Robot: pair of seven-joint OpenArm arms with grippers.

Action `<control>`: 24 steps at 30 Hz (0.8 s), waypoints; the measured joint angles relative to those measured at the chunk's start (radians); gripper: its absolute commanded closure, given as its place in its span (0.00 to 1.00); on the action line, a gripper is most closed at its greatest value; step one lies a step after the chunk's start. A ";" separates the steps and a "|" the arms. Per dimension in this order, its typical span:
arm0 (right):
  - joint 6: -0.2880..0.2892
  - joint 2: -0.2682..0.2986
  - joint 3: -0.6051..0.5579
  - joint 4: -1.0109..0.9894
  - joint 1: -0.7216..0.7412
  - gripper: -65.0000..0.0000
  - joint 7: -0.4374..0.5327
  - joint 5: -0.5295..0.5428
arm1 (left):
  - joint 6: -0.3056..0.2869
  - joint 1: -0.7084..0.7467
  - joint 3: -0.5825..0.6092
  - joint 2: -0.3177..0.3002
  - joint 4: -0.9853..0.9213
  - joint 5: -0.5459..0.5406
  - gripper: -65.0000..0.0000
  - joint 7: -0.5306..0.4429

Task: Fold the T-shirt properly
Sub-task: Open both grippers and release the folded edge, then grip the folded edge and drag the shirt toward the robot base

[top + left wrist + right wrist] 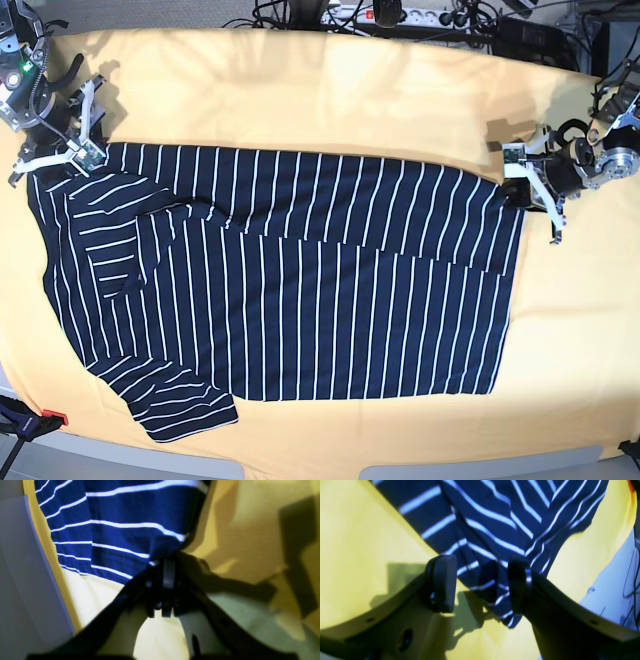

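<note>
The T-shirt, dark navy with thin white stripes, lies spread across the yellow cloth, one part folded over itself. At its right top corner my left gripper is raised above the table. In the left wrist view its fingers are pressed together on the corner of the striped fabric. At the far left top corner is my right gripper. The right wrist view shows that gripper open, its two pads on either side of a bunched edge of the T-shirt.
Cables and a power strip run along the back edge of the table. A small red object sits at the front left corner. Grey floor shows beyond the yellow cloth's edge.
</note>
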 measured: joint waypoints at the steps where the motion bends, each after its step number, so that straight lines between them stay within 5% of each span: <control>1: 0.013 0.000 0.000 0.000 0.001 0.47 0.000 -0.008 | -0.001 0.000 0.000 -0.002 0.013 -0.001 1.00 0.013; 12: 0.047 0.010 0.000 -0.152 0.003 0.47 -0.050 -0.147 | -0.020 0.005 0.007 -0.072 0.067 -0.057 1.00 0.050; 24: -0.005 0.021 0.006 -0.306 0.006 0.52 0.173 -0.195 | -0.020 0.006 0.007 -0.085 0.068 -0.057 1.00 0.047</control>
